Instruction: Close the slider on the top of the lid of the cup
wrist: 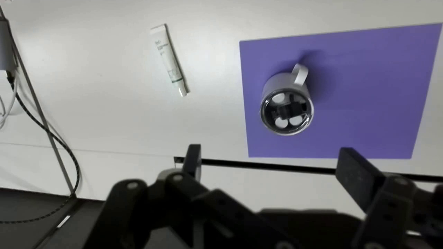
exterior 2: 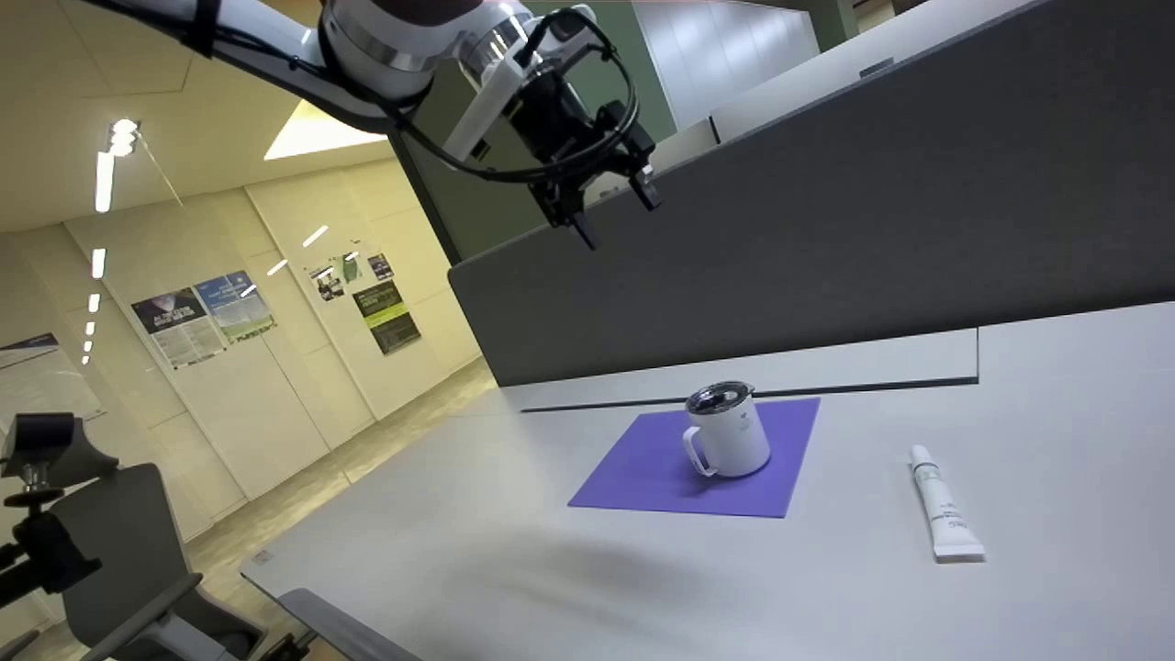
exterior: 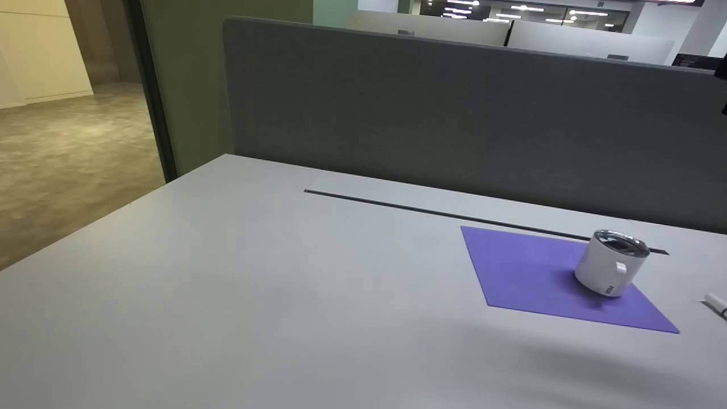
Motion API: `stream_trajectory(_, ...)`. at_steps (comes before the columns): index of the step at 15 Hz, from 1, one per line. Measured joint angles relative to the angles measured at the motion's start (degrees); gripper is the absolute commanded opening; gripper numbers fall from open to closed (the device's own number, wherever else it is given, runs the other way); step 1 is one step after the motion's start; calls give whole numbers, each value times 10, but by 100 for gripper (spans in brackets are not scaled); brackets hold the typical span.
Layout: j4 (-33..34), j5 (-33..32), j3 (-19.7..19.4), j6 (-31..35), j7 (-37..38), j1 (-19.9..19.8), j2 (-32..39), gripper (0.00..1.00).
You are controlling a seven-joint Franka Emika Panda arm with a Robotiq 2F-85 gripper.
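Observation:
The white cup (exterior: pixel 601 271) stands upright with its handle on the purple mat (exterior: pixel 519 272); both also show in an exterior view, the cup (exterior 2: pixel 737 442) and the mat (exterior 2: pixel 643 473). Its dark, glossy lid (exterior 2: pixel 719 397) is on top. In the wrist view the lid (wrist: pixel 268 112) faces the camera and carries a small black slider (wrist: pixel 290 110) near its middle. Whether the slider is open or closed I cannot tell. My gripper (exterior 2: pixel 620 223) is high above the table, apart from the cup. In the wrist view the gripper (wrist: pixel 270 151) has its fingers wide apart with nothing between them.
A white tube (exterior 2: pixel 944 514) lies on the table beside the mat; it also shows in the wrist view (wrist: pixel 168 57). A grey partition (exterior 2: pixel 826 211) stands along the table's back edge, behind a black slot (exterior: pixel 431 212). A cable (wrist: pixel 65 145) runs at the wrist view's left.

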Motion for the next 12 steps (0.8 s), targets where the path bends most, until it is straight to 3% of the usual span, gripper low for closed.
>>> stream_trajectory(1,18,-1,-5,19,-1,-2,22,74)
stream_trajectory(5,96,-7,-22,87,-1,-5,134,44)
stream_trajectory(11,169,-9,-23,106,0,15,268,4)
stream_trajectory(12,174,-11,-23,106,1,21,281,2)
